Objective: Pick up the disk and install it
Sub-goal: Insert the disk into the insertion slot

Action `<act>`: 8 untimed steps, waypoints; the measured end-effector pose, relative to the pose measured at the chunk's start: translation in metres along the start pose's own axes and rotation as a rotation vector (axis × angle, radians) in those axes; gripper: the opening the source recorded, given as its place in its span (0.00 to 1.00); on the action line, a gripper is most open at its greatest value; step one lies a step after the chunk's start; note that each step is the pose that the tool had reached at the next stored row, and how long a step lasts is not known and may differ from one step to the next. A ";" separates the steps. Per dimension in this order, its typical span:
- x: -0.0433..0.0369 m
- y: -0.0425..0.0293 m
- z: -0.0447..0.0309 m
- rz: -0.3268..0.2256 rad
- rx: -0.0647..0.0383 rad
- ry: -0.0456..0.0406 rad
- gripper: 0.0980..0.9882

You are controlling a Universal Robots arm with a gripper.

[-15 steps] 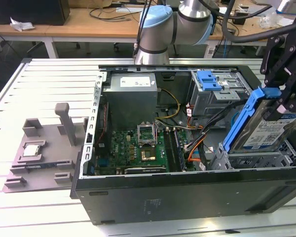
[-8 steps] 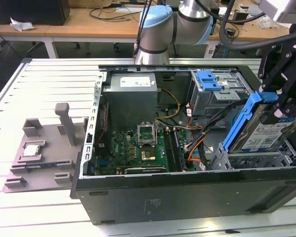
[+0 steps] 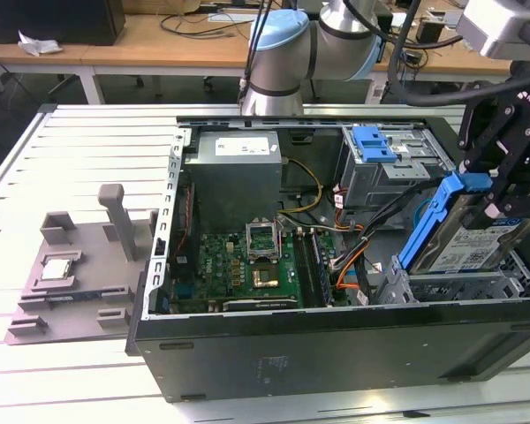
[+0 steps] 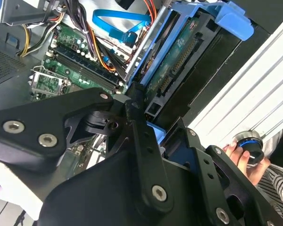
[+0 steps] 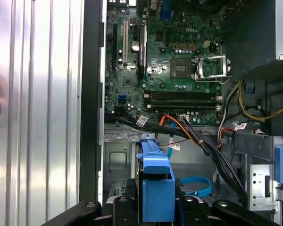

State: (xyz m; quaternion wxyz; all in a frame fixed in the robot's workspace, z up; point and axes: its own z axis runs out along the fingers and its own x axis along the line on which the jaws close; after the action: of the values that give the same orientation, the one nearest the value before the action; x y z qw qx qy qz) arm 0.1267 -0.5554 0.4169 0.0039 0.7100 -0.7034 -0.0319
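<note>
While clamped in tool [image 3: 499, 190], tilted disk [image 3: 464, 238].

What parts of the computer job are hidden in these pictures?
- The disk: in the exterior view the claw covers its upper end, so the grip spot is hidden.
- The bay under the disk: the disk and the case wall block its bottom.
- The small grey chip on the tray: too small to see its details.

Slatted metal table [image 3: 79, 141], wooden desks [image 3: 150, 40] behind.

Arm [image 3: 287, 49]: silver tube joints, pale blue caps. Gripper [image 3: 503, 155]: black linkage plates, silver screw heads.
</note>
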 end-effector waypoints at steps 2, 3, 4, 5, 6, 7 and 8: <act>0.0001 -0.0001 0.0024 0.000 0.000 -0.0001 0.30; 0.0002 -0.0002 0.0042 0.000 0.000 -0.0001 0.30; 0.0002 -0.0003 0.0055 0.000 0.000 0.0000 0.30; 0.0003 -0.0003 0.0067 0.000 0.000 -0.0001 0.30; 0.0003 -0.0004 0.0081 0.000 0.000 0.0000 0.30; 0.0004 -0.0005 0.0096 0.000 0.000 0.0000 0.30; 0.0004 -0.0005 0.0105 0.000 0.000 0.0000 0.30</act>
State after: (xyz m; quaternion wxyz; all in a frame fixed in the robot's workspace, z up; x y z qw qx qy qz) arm 0.1267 -0.5554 0.4064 0.0039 0.7100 -0.7034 -0.0319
